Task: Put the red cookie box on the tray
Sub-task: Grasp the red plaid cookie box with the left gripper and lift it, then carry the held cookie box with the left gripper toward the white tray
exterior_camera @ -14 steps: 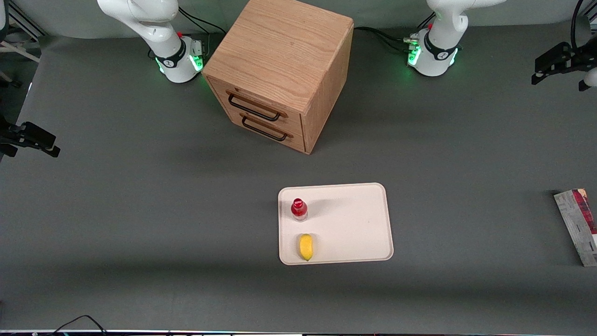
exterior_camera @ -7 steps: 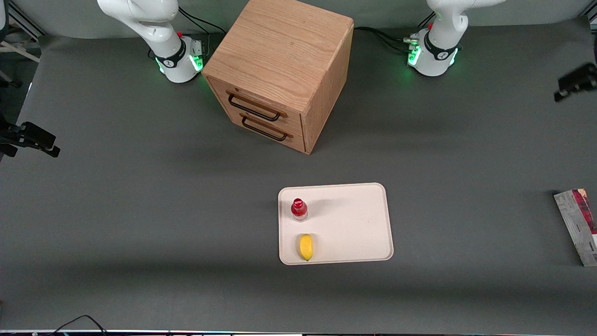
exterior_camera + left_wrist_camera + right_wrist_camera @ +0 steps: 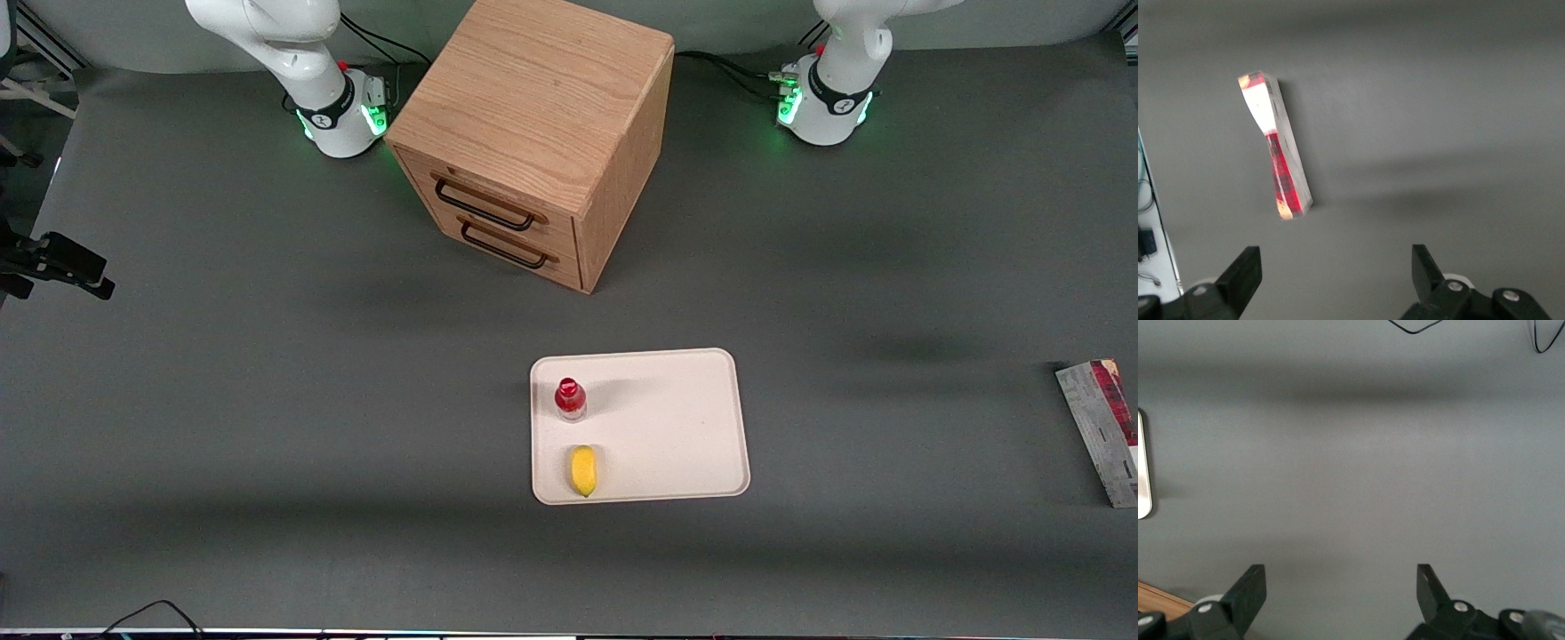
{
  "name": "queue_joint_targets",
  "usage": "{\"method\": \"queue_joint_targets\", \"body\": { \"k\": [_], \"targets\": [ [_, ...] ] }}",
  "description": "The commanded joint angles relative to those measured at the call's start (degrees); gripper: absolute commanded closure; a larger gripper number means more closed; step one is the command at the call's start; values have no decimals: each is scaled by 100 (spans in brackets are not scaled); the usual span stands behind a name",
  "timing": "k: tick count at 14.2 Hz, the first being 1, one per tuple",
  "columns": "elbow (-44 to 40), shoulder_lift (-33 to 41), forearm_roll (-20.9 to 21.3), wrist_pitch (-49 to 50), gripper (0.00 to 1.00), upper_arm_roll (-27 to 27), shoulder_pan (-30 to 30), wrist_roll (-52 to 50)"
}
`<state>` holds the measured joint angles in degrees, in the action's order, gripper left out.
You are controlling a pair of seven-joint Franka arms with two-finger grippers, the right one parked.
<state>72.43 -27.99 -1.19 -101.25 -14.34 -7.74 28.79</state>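
The red cookie box (image 3: 1102,428) lies on the grey table at the working arm's end, far sideways from the tray. It is long and thin, with a grey-white printed side and a dark red face. The cream-white tray (image 3: 677,427) lies nearer the front camera than the wooden cabinet. My gripper (image 3: 1336,275) does not show in the front view. In the left wrist view it is open and empty above the table, and the cookie box (image 3: 1275,150) lies below it, apart from both fingers.
A small red-capped bottle (image 3: 570,398) and a yellow fruit (image 3: 583,469) stand on the tray, at its side toward the parked arm. The wooden drawer cabinet (image 3: 533,133) stands farther from the front camera, between the arm bases.
My gripper, seen at the working arm's end of the front view one second ago, has moved out of that view. A faint shadow now lies on the table between tray and box.
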Motion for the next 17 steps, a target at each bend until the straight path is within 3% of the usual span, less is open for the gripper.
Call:
{"method": "queue_joint_targets", "body": {
  "k": [1, 5, 7, 12, 13, 15, 17],
  "targets": [
    [-836, -1031, -206, -480, 0, -104, -96, 382],
    [-836, -1892, -268, -1632, 0, -104, -367, 855],
    [-836, -2297, -618, -2186, 0, -113, -526, 1461],
    [-827, -2851, -681, -2820, 2, -165, -772, 2279],
    [-818, -2887, -681, -2847, 27, -165, -782, 2298],
    [-810, -2905, -673, -2830, 99, -165, -782, 2289],
    [-739, -2905, -681, -2813, 100, -165, -782, 2281]
  ]
}}
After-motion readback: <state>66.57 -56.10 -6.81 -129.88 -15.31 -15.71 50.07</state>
